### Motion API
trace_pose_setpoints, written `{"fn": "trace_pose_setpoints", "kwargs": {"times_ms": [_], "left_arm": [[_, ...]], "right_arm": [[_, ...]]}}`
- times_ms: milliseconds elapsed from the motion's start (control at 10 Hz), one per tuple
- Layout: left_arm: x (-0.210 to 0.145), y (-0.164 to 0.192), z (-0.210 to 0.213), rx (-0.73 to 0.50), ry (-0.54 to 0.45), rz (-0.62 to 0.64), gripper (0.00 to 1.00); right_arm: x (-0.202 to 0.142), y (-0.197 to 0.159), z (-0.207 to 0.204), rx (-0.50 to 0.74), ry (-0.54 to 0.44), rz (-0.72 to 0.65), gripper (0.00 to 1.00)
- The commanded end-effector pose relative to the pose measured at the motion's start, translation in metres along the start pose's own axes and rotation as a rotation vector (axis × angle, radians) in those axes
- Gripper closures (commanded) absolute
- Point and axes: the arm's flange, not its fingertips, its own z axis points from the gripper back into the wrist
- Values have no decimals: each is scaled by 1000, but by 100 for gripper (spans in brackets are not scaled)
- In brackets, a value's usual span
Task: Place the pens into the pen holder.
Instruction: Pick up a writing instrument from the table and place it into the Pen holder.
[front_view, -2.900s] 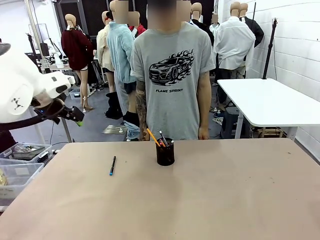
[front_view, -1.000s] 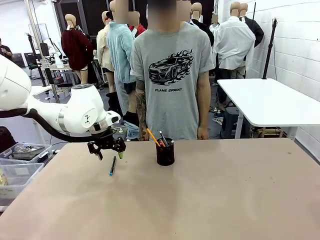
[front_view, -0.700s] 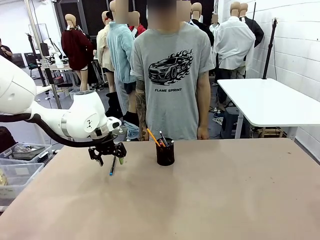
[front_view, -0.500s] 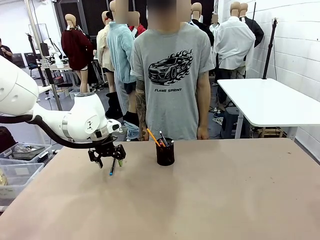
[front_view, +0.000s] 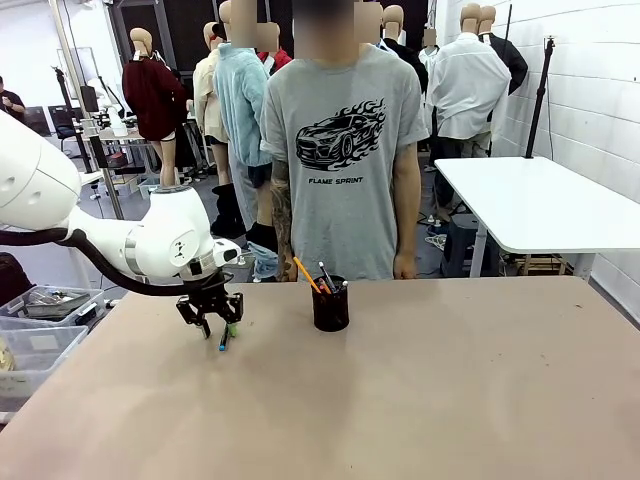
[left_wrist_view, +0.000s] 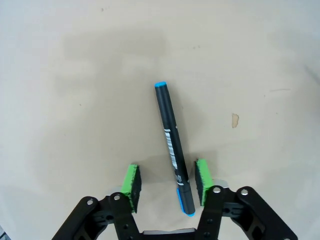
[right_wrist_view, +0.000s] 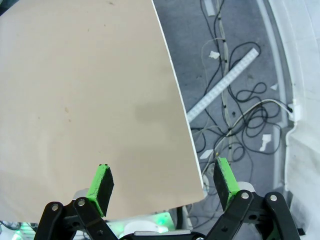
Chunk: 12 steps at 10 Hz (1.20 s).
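Note:
A dark pen (left_wrist_view: 173, 147) with blue-teal ends lies flat on the tan table; its tip (front_view: 222, 345) pokes out below my left gripper (front_view: 214, 324). That gripper (left_wrist_view: 166, 181) stands open and low over the pen, whose near end lies between the green pads, close to the right pad (left_wrist_view: 202, 181). The black pen holder (front_view: 330, 305) stands at mid table near the person, with an orange pencil-like pen (front_view: 305, 273) and a white-silver pen (front_view: 326, 275) sticking out. My right gripper (right_wrist_view: 165, 184) hangs open above the table's edge, with nothing in it.
A person in a grey T-shirt (front_view: 345, 150) stands at the far edge behind the holder. Clear bins (front_view: 40, 330) sit off the table's left side. In the right wrist view, cables and a light strip (right_wrist_view: 227, 85) lie on the floor beyond the table edge (right_wrist_view: 175, 95).
My left arm swung in from the left and lowered over the dark pen; the fingers now straddle it. The holder and the pens in it have not moved.

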Motion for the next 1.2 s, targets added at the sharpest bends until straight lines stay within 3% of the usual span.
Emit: {"fn": "trace_pose_setpoints", "kwargs": {"times_ms": [0, 700, 900, 1100], "left_arm": [[15, -4, -12, 47, -7, -16, 100], [5, -6, -21, 75, 82, -76, 100], [-8, -8, 18, -30, -4, -158, 100], [-11, 0, 63, -258, -161, -228, 100]], "right_arm": [[-2, 1, -1, -15, -1, -1, 0], [-2, 1, -1, -15, -1, -1, 0], [-2, 1, -1, -15, -1, -1, 0], [-2, 1, -1, -15, -1, -1, 0]]}}
